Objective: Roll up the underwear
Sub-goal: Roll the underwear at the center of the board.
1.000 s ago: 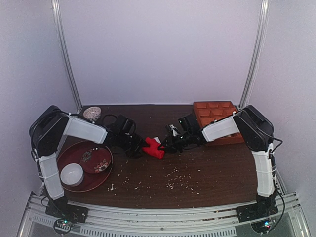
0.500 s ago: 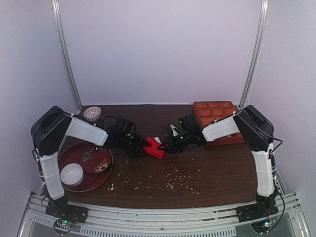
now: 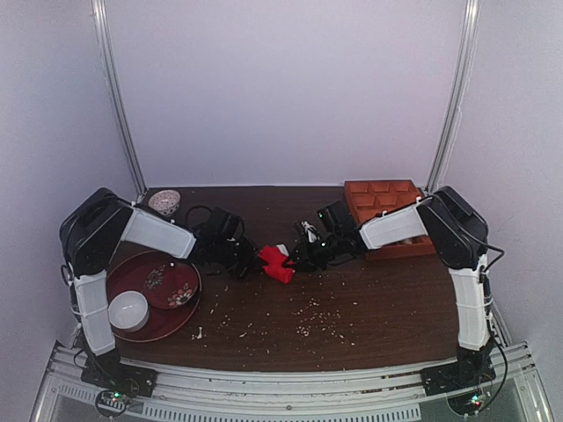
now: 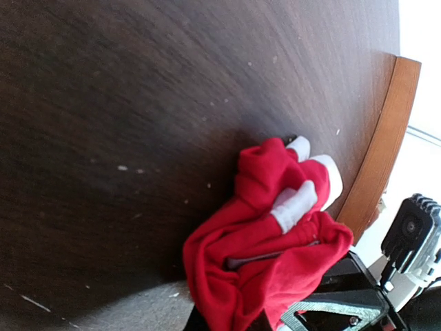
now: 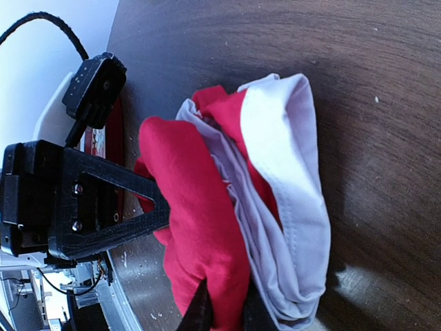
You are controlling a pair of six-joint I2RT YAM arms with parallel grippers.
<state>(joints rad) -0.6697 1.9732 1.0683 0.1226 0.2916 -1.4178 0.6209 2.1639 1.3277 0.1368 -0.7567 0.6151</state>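
Mid-roll, left gripper (image 3: 252, 262) and right gripper (image 3: 297, 258) both clamped on bunched underwear (image 3: 275, 264); next probably needs coordinated turning.

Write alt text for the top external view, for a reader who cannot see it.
A robot's left gripper and right gripper meet on crumpled red underwear at the middle of a dark table. A red tray holding a white bowl sits left; an orange compartmented box far right.
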